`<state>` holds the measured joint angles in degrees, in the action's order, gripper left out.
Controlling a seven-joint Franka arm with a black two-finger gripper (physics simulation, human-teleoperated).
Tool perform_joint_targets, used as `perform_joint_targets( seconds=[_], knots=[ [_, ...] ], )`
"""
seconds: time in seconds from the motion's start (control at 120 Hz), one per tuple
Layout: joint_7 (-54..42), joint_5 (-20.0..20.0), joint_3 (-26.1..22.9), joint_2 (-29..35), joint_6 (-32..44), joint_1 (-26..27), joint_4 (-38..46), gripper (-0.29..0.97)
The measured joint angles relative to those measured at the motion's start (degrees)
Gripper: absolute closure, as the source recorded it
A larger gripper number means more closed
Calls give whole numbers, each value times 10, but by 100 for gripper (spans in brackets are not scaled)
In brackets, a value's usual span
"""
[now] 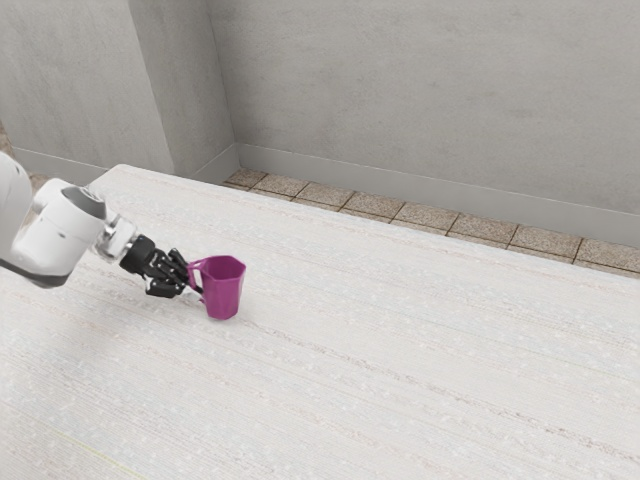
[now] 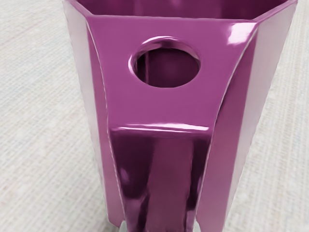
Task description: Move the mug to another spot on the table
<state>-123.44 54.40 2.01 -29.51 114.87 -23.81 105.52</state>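
A glossy magenta mug (image 1: pixel 226 288) with faceted sides stands upright on the pale table, toward the exterior view's left. Its flat handle faces the arm. My black gripper (image 1: pixel 190 278) reaches in low from the exterior view's left and is shut on that handle, one finger on each side. In the wrist view the mug (image 2: pixel 164 125) is very close in front of the hand, with the handle's broad band and its round hole (image 2: pixel 165 62) facing the camera. Whether the mug's base touches the table or hangs just above it I cannot tell.
The whitish wood-grain table (image 1: pixel 400 370) stretches wide toward the exterior view's right and front. Behind its far edge lie a strip of brown floor tiles (image 1: pixel 450 222) and grey concrete walls (image 1: pixel 420 90).
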Motion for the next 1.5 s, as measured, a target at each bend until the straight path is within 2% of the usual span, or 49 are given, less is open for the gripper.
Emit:
perform_joint_targets(
  seconds=[0.275,0.75,0.942,1.108,1.233,1.333,1.433,1.5],
  knots=[
    [-77,45,-20,-2,-15,-5,35,73],
    [-156,58,-35,-39,-22,-11,19,67],
    [-172,57,-36,-40,-24,-11,19,32],
    [-181,54,-35,-34,-26,-16,20,15],
    [-184,39,-31,-7,-29,-28,24,8],
    [-179,16,-27,43,-32,-34,28,5],
    [-163,-21,-24,119,-32,-27,29,3],
    [-135,-69,-24,177,-26,-1,27,2]
  ],
)
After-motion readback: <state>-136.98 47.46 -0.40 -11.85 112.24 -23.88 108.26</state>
